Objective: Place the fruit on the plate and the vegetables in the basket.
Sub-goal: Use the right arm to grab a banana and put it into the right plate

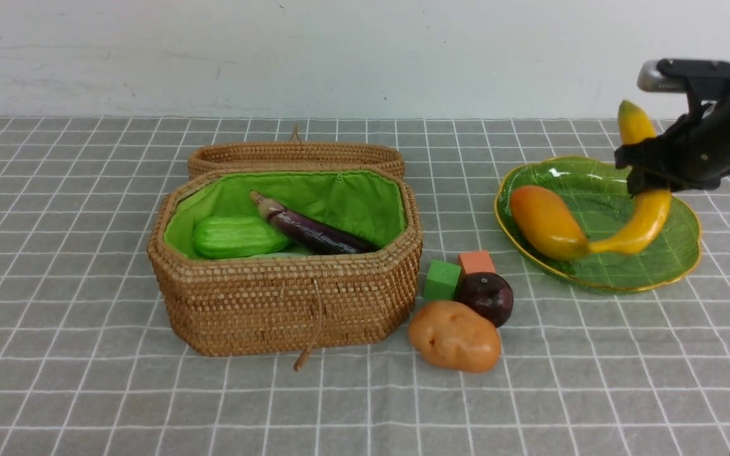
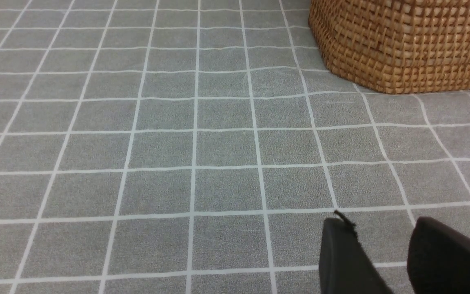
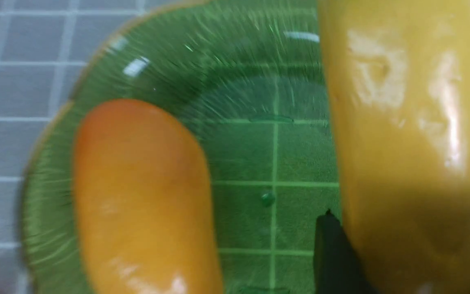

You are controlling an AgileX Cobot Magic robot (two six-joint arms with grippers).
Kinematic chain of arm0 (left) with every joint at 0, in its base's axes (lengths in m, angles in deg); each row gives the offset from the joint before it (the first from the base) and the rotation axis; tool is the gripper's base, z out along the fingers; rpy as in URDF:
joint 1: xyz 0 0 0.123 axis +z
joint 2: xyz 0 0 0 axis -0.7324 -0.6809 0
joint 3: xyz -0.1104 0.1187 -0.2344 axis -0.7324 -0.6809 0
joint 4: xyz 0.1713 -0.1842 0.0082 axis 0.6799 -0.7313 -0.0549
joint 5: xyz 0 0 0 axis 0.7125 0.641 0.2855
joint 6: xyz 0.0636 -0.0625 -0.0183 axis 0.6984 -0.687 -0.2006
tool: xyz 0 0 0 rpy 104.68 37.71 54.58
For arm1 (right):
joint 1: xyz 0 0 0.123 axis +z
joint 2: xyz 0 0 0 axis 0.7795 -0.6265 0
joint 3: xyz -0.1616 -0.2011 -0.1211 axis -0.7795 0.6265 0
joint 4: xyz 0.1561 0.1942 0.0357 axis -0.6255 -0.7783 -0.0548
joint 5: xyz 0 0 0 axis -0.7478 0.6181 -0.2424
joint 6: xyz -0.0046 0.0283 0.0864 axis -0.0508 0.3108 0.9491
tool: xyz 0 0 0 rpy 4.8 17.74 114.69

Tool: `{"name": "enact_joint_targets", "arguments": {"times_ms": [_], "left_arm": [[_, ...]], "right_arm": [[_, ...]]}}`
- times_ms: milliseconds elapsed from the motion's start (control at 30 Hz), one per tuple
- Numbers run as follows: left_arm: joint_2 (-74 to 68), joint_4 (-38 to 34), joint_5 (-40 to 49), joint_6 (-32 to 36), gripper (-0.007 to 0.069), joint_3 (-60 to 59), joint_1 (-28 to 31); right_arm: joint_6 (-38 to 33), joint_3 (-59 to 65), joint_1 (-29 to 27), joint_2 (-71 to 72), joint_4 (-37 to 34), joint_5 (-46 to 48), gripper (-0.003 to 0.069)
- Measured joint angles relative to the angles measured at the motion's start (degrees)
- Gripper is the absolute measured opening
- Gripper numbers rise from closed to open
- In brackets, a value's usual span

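Right gripper (image 1: pixel 647 174) is clamped across the banana (image 1: pixel 647 218) at mid-length, jaws closed on its sides, above the far right part of the plate (image 1: pixel 631 285). The banana's long axis stands steeply: the upper tip points up and away from the plate, and the lower end curves down toward the plate's near left, meeting the mango (image 1: pixel 545 221). Whether it touches the glass cannot be told. The mango lies on the plate's left half, its axis running far-left to near-right. The maroon fruit (image 1: pixel 487 297) and potato (image 1: pixel 455 335) sit on the cloth (image 1: pixel 593 380) left of the plate, touching. The basket (image 1: pixel 282 297) farther left holds the eggplant (image 1: pixel 314 231) and cucumber (image 1: pixel 235 237). Left gripper (image 2: pixel 398 261) is partly open over the cloth, holding nothing.
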State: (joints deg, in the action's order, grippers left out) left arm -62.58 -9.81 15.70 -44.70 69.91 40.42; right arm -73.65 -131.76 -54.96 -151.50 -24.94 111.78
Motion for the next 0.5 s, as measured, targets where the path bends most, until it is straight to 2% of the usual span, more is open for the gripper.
{"name": "enact_joint_targets", "arguments": {"times_ms": [333, 433, 500], "left_arm": [[0.0, 0.0, 0.0, 0.0, 0.0238, 0.0, 0.0], [0.0, 0.0, 0.0, 0.0, 0.0238, 0.0, 0.0], [0.0, 0.0, 0.0, 0.0, 0.0238, 0.0, 0.0]], "right_arm": [[0.0, -1.6, -1.3, -4.1, -0.4, -0.2, 0.0311], [0.0, -1.6, -1.3, -3.9, -0.8, 0.9, 0.0368], [0.0, -1.6, -1.3, -3.1, -1.2, 2.7, 0.0452]]}}
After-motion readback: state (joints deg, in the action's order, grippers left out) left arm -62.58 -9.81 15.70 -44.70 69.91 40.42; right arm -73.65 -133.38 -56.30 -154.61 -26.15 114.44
